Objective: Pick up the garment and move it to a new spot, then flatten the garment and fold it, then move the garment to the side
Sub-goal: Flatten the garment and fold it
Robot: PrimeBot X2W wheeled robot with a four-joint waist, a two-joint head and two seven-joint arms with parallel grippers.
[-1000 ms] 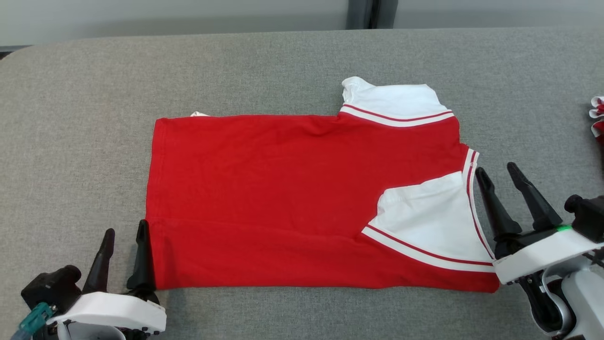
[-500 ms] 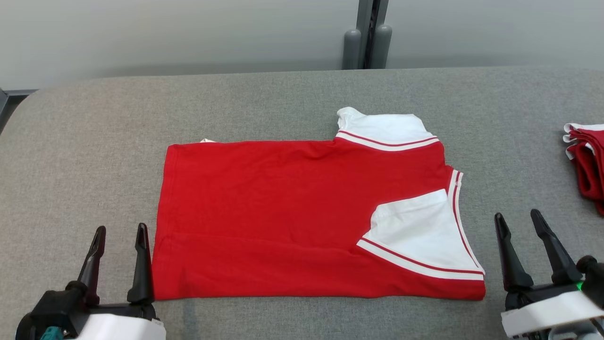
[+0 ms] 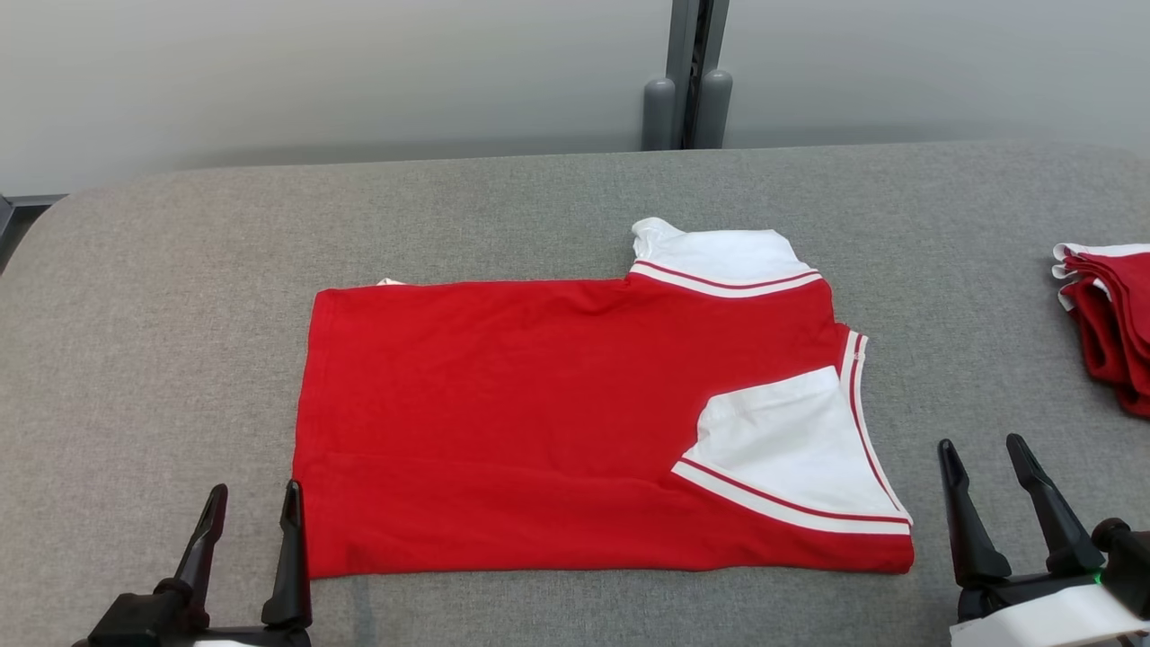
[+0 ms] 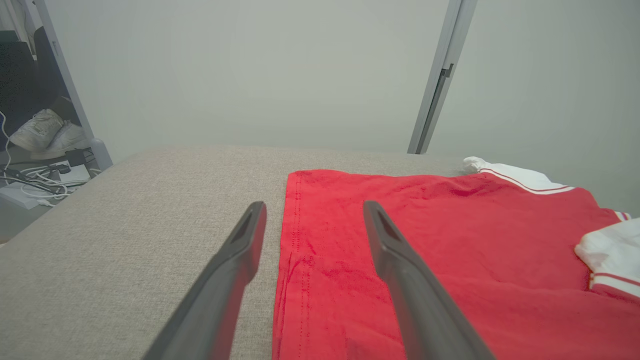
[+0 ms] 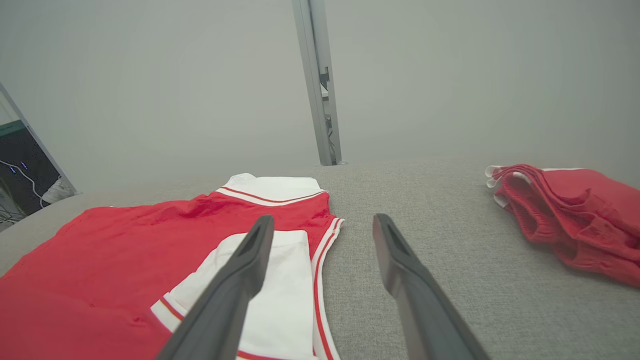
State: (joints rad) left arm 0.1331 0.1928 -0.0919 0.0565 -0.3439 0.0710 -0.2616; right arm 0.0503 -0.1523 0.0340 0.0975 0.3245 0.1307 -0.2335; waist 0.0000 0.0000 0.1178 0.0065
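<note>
Dark and tapered, the two fingers of the left gripper (image 3: 255, 488) stand well apart at the lower left of the head view, with nothing between them. The inner finger meets the lower left corner of the garment (image 3: 539, 404) in the picture; whether it touches the cloth cannot be told. In the left wrist view the garment's stitched hem runs up between the two fingers, so that the left one lies over bare grey surface and the right one over red cloth.

At the lower right of the head view the right gripper (image 3: 978, 442) also has its fingers spread and empty. It sits over the grey fabric tabletop (image 3: 162, 314), just right of the garment's lower right corner. In the right wrist view its left finger crosses a white sleeve and its right finger crosses bare fabric.

The garment lies flat in the middle of the head view, folded into a rough red rectangle. One white sleeve with red stripes is turned in over its lower right part. A second white sleeve sticks out along its upper edge, right of centre.

A pile of red and white clothes (image 3: 1110, 314) rests at the right edge of that frame, well apart from the garment. Behind the tabletop a pale wall fills the top, with a grey post (image 3: 687, 81) at upper centre. At the left edge of the left wrist view are pale shoes (image 4: 47, 132) and cables (image 4: 35, 180).
</note>
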